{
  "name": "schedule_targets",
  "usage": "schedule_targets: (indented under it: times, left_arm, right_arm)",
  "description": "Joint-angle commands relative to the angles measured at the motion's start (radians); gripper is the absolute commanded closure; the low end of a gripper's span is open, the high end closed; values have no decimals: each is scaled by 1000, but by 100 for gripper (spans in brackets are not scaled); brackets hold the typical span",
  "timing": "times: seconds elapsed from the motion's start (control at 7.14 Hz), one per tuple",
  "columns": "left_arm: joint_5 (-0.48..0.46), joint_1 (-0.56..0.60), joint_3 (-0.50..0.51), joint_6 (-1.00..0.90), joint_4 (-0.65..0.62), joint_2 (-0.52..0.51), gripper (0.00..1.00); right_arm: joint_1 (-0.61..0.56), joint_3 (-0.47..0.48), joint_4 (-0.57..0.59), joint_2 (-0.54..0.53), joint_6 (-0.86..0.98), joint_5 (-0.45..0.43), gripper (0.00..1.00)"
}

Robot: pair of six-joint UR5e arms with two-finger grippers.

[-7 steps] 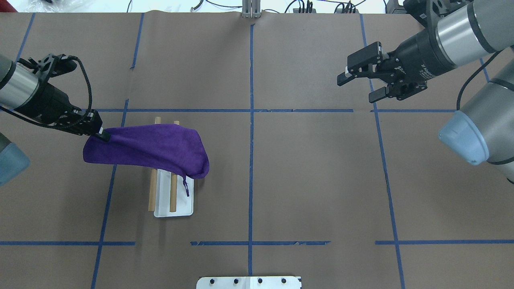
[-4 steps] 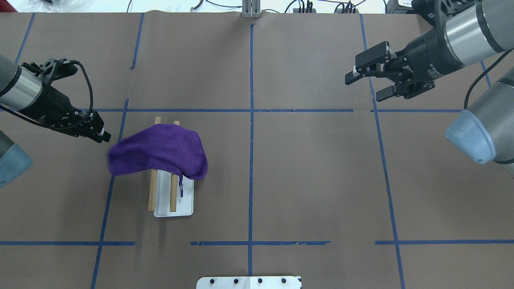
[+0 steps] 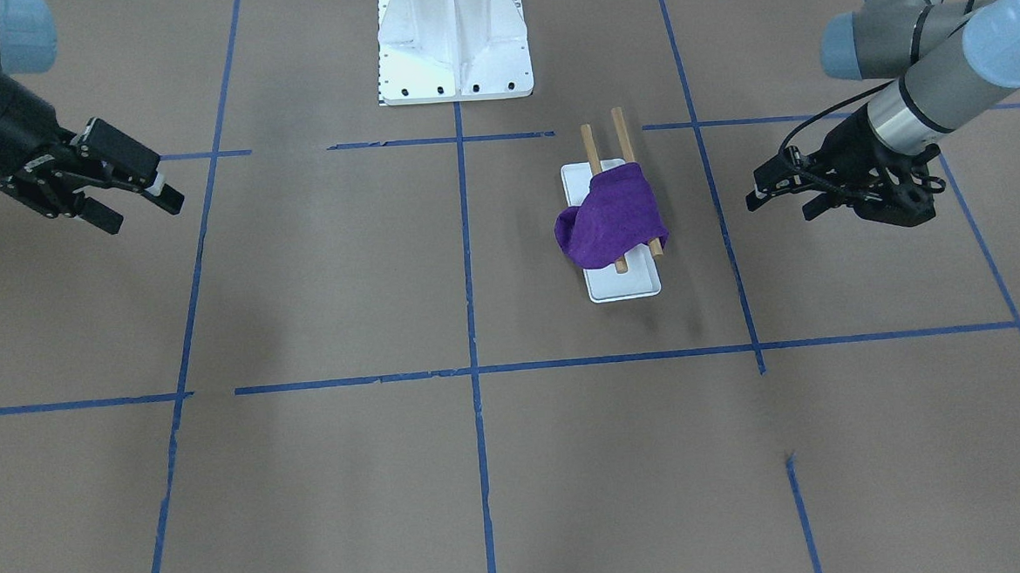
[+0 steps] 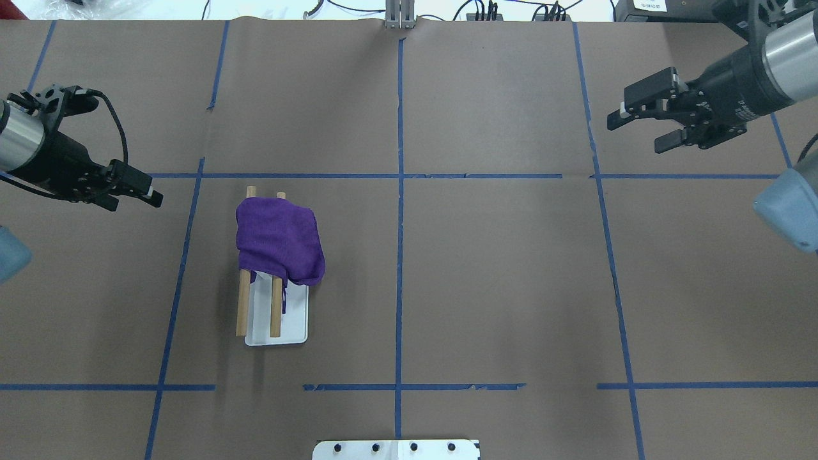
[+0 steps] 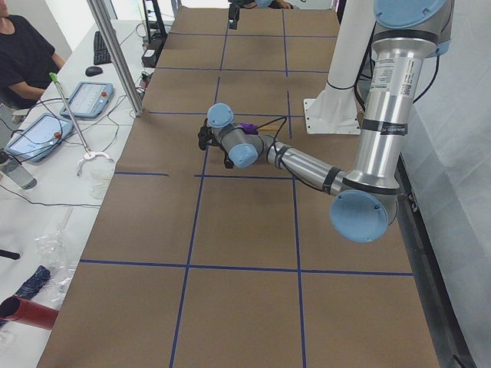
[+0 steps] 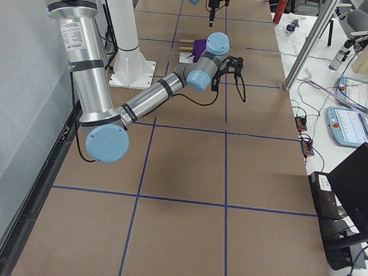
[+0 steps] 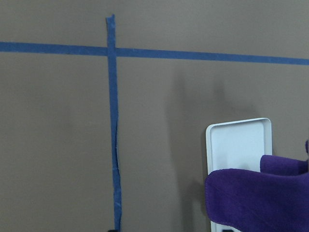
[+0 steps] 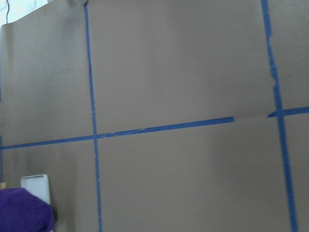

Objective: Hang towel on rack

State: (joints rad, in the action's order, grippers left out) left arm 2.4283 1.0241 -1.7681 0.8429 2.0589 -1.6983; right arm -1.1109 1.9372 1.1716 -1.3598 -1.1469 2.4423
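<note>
The purple towel [image 4: 278, 241] lies draped across the far half of the rack's two tan dowels [image 4: 243, 308], bunched toward the right side; it also shows in the front view [image 3: 611, 220]. The rack's white base [image 4: 295, 319] sits under it. My left gripper [image 4: 135, 197] is open and empty, left of the rack and clear of the towel. My right gripper [image 4: 639, 130] is open and empty, far off at the back right. The left wrist view shows the towel's edge [image 7: 260, 198] over the white base [image 7: 239, 142].
The large white bolted pedestal [image 3: 453, 36] stands at the robot's side of the table, its plate at the overhead view's bottom edge [image 4: 396, 449]. Blue tape lines cross the brown table cover. Operators' desks with tablets line the far table edge [image 5: 84, 96].
My left gripper let go of the towel and drew back to the left. The towel's freed end dropped and now hangs over the dowels. My right gripper moved further right and back.
</note>
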Motion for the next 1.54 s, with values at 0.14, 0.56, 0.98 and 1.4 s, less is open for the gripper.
schedule_targets:
  times: [0.14, 0.56, 0.98, 1.4]
  left_arm:
    - [-2, 276, 99, -509, -8, 81, 0]
    - [-64, 422, 187, -715, -14, 81, 0]
    - [-94, 540, 150, -866, -422, 22, 0]
    - [-94, 542, 141, -855, -437, 45, 0]
  right_arm:
    - [-175, -129, 81, -209, 549, -16, 0]
    - [-367, -256, 389, -206, 1079, -144, 0]
    - [-423, -294, 470, -185, 1245, -167, 0]
    - [-444, -261, 465, -168, 1245, -172, 0]
